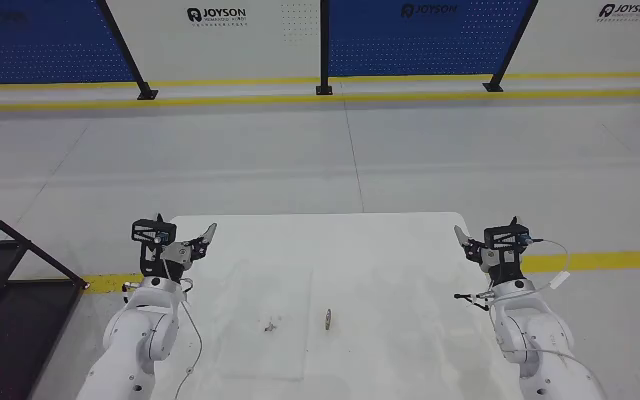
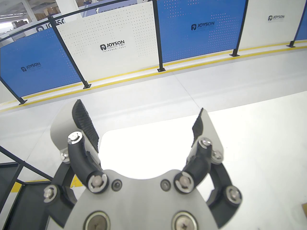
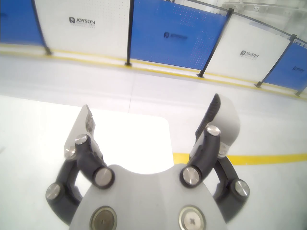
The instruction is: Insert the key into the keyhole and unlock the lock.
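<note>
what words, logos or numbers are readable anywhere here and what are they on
white fence panel: a brand logo and wordmark, left unquoted; the fine line beneath is too small to read.
blue fence panel: the same mark.
table, greyish small item, brownish small item: no print to be made out.
left end effector, right end effector: none.

1. The table (image 1: 400, 250) was plain white.
2. The fence panels (image 2: 199, 41) alternated blue and white, each carrying a fine dot pattern; the posts (image 2: 157, 37) were black.
3. The floor (image 1: 300, 150) was pale grey with yellow lines (image 3: 263, 158).
4. The left gripper (image 2: 140, 106) was silver-grey metal with black ribbed pads (image 2: 84, 120); the right gripper (image 3: 150, 101) matched.
</note>
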Robot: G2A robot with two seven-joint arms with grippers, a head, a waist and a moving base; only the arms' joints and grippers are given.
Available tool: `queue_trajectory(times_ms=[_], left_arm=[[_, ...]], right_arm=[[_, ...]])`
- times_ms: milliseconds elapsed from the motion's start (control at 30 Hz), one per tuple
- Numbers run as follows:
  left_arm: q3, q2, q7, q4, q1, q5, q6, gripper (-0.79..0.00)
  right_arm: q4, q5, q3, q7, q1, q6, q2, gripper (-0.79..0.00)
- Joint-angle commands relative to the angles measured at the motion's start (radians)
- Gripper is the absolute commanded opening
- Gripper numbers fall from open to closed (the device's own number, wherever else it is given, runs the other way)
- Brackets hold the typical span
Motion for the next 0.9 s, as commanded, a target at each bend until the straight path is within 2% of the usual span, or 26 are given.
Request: queue_trajectory(times_ms=[0,133,300,433,600,733,867], left_arm=[[0.0,0.0,0.0,0.0,0.0,0.0,0.0,0.0],[-0.011,0.005,-0.029,-0.028,0.026,0.051,-0.058,0.0],[-0.031,0.014,-0.136,-0.148,0.152,0.143,-0.134,0.0],[0.001,0.018,-0.285,-0.246,0.284,0.238,-0.208,0.0],[0.087,0.016,-0.391,-0.292,0.384,0.317,-0.232,0.0],[0.148,0.011,-0.489,-0.297,0.397,0.287,-0.249,0.0],[0.212,0.004,-0.596,-0.285,0.359,0.277,-0.225,0.0]], right_arm=[[0.0,0.0,0.0,0.0,0.0,0.0,0.0,0.0],[0.0,0.0,0.0,0.0,0.0,0.0,0.0,0.0],[0.0,0.0,0.0,0.0,0.0,0.0,0.0,0.0],[0.0,0.0,0.0,0.0,0.0,0.0,0.0,0.0],[0.0,0.0,0.0,0.0,0.0,0.0,0.0,0.0],[0.0,0.0,0.0,0.0,0.0,0.0,0.0,0.0],[0.0,0.0,0.0,0.0,0.0,0.0,0.0,0.0]])
